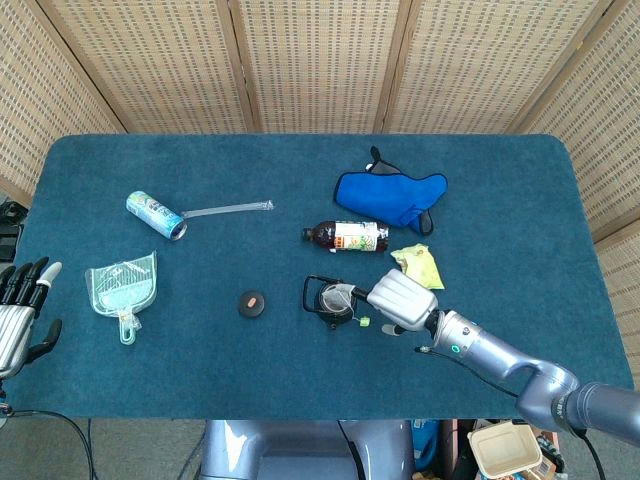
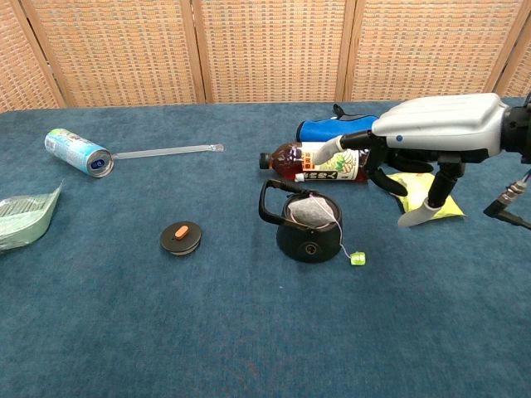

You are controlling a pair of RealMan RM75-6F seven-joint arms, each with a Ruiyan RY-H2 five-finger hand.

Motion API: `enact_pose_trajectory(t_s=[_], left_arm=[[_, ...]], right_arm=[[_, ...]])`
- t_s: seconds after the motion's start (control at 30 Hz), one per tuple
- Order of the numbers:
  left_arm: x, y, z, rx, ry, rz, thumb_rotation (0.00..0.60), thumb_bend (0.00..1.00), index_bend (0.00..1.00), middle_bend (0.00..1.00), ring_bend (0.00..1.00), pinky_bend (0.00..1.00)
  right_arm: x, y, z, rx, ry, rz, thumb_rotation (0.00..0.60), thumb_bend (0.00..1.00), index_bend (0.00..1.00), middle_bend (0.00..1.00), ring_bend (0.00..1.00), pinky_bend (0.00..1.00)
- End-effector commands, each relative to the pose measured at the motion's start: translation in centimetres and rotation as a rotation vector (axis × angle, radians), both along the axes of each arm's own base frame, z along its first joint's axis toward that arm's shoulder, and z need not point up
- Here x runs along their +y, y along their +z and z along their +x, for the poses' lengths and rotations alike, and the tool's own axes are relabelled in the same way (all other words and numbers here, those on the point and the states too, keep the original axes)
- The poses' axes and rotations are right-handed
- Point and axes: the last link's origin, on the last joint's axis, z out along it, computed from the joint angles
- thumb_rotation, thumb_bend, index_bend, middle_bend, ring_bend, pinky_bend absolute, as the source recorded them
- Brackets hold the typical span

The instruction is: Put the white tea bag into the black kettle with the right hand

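The tea bag [image 2: 313, 213] sits in the kettle [image 2: 309, 233], its lower part hidden, and the right hand [image 2: 415, 153] is open, holding nothing.

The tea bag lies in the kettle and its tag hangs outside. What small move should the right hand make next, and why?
Probably move the right hand toward the kettle, index finger to the tea bag. The tea bag already sits in the kettle's mouth, its tag lies on the table beside the kettle, and the hand's fingers are spread and hold nothing, so it can push in the bag, which still sticks up.
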Motion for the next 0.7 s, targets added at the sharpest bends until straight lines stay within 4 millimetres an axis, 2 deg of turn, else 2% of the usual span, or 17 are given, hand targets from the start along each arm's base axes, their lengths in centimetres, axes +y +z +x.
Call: enact_pose_trajectory(t_s=[0.03, 0.13, 0.27, 0.7], left_arm=[[0.1, 0.0, 0.0, 0.000, -0.002, 0.000, 0.600, 0.48, 0.03, 0.00, 0.00, 0.00], [0.1, -0.1, 0.1, 0.000, -0.004, -0.001, 0.600, 0.48, 0.03, 0.00, 0.00, 0.00], [0.2, 0.0, 0.2, 0.003, -0.006, -0.001, 0.600, 0.48, 0.03, 0.00, 0.00, 0.00], [0.1, -0.1, 0.1, 0.006, 0.000, -0.005, 0.600, 0.48, 0.03, 0.00, 0.00, 0.00]], right_arm=[[-0.1, 0.1, 0.0, 0.008, -0.023, 0.028, 0.600, 0.46, 0.00, 0.79, 0.83, 0.86], [-0.4, 0.3, 0.3, 0.029, -0.045, 0.065, 0.600, 0.56, 0.00, 0.81, 0.83, 0.87], [-0.7, 0.5, 0.7, 0.068, -0.056, 0.096, 0.600, 0.64, 0.00, 0.83, 0.83, 0.87], [-1.7, -0.4, 1.6, 0.202, -0.114, 0.172, 0.600, 0.67, 0.00, 0.83, 0.84, 0.88]])
